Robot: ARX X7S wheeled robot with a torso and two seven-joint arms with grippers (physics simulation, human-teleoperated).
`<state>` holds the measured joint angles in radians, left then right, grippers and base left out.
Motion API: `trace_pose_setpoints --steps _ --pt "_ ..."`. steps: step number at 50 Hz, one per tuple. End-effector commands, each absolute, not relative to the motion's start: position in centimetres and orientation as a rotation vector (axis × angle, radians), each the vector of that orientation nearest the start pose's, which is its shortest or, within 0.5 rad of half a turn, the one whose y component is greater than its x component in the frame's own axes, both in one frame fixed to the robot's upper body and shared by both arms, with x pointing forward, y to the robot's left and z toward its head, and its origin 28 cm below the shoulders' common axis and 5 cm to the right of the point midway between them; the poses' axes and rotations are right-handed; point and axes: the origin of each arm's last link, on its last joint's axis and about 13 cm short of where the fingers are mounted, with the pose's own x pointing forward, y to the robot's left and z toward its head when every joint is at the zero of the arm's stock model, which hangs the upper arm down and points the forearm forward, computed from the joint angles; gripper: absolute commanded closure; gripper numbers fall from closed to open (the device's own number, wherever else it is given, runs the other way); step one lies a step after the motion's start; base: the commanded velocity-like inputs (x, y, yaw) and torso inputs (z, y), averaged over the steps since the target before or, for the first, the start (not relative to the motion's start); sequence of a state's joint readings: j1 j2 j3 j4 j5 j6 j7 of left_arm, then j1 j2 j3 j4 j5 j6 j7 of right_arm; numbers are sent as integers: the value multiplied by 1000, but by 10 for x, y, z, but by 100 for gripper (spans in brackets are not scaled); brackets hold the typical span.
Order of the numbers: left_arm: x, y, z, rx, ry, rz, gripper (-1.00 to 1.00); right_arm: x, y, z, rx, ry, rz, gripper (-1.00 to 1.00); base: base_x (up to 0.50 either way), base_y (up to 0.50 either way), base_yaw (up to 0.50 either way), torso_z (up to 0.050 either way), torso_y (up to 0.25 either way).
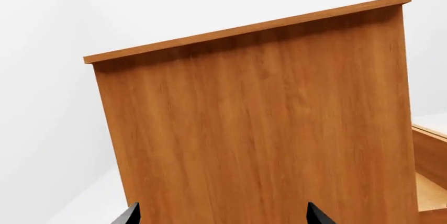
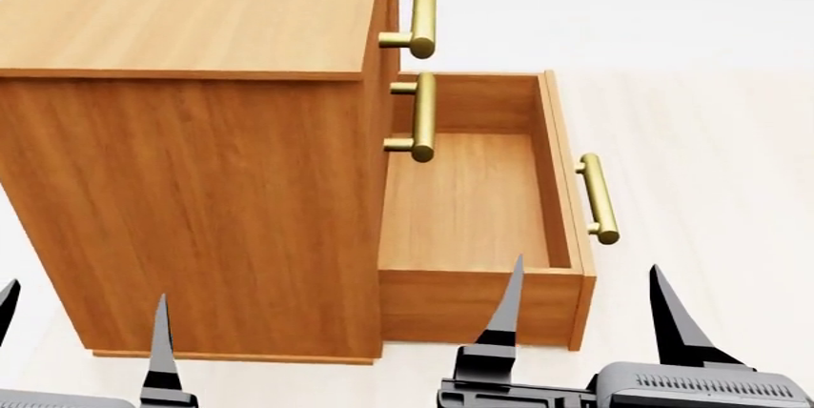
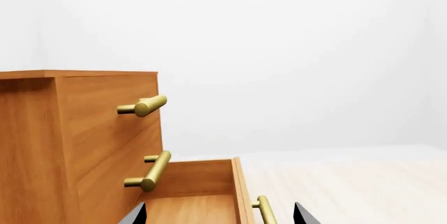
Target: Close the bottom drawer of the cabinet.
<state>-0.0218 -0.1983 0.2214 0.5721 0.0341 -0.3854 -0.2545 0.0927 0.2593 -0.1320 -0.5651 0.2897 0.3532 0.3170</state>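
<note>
Bottom drawer (image 2: 474, 208) pulled out right of cabinet (image 2: 191, 198). Right gripper (image 2: 588, 308) near drawer's near side, jaws apart; left gripper (image 2: 79, 332) jaws apart. Push front panel squarely leftward below handle (image 2: 598, 198).

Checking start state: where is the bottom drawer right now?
In the head view, the bottom drawer is pulled out from the cabinet toward the right, just ahead of the right gripper.

I'm basically driving around a bare simulated room, not a real home or shop. Just blank white walls (image 3: 279, 51) with zero detail, a pale plank-look floor (image 2: 712, 141), and one wooden cabinet (image 2: 191, 189) sitting on it with brass handles (image 2: 422, 15). Everything looks too clean and flat-lit, clearly rendered.
</note>
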Motion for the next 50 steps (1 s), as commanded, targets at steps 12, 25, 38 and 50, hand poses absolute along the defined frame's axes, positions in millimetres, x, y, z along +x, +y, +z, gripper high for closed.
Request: trace_pose_setpoints --steps 12,25,38,50 --pt "197 200 108 163 -220 22 -100 214 -105 123 -47 -223 -90 -100 395 0 0 0 1" --pt "195 200 107 161 -219 25 -100 196 -114 182 -106 -371 -141 -100 0 0 0 0 0" --pt "196 201 105 161 -215 24 -100 210 -154 168 -115 -334 -220 -100 0 0 0 0 0" --pt "196 201 104 163 -213 25 -100 226 -177 118 -94 -225 -273 -100 0 0 0 0 0"
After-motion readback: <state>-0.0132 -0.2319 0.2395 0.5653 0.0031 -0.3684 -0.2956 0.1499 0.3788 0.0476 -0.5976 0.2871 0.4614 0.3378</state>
